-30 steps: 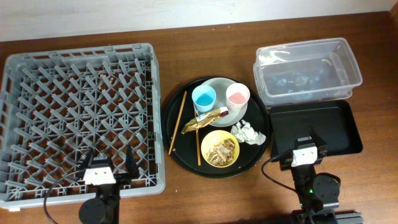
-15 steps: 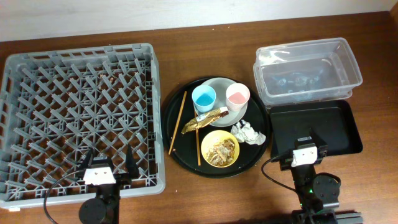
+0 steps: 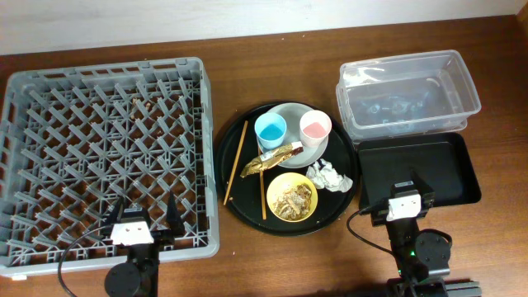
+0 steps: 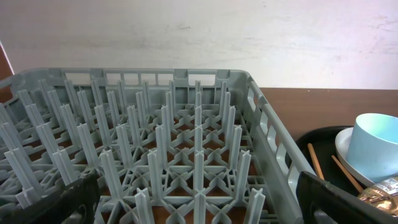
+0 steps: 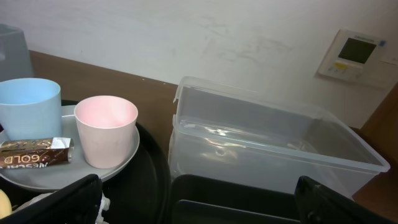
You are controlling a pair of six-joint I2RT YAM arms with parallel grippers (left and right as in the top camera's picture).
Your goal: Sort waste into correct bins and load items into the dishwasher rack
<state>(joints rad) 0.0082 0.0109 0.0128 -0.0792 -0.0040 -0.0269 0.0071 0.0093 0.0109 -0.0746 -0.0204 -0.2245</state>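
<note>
Right fingers (image 5: 68,202) are apart and empty, parked over the near-left corner of the shallow black tray (image 3: 445,169). Left fingers (image 4: 56,205) are apart and empty, over the near edge of the dishwasher rack (image 3: 49,124).

Key relation: all the waste sits on the round black tray (image 3: 245,194) mid-worktop, left of the right fingers, so the right arm is nearer.
- Napkin (image 3: 328,175): closest, just left and slightly far of the right fingers. Soft crumpled paper, no clear axis.
- Gold wrapper (image 3: 270,158): further left, long axis diagonal from near-left to far-right, far end lying on the grey plate (image 3: 290,111). Thin shiny foil, probably slippery.
- Food scraps (image 3: 292,196): loose, inside the yellow bowl (image 3: 272,188), which I'd guess needs tipping out.

Clear tub (image 3: 408,95) is far of the black tray. It's rigid, with smooth walls and rounded corners.

Blue cup (image 3: 270,129) and pink cup (image 3: 315,126) stand upright on the plate. Chopsticks (image 3: 236,162) are thin wood, lying roughly near-far on the side nearer the left arm.
</note>
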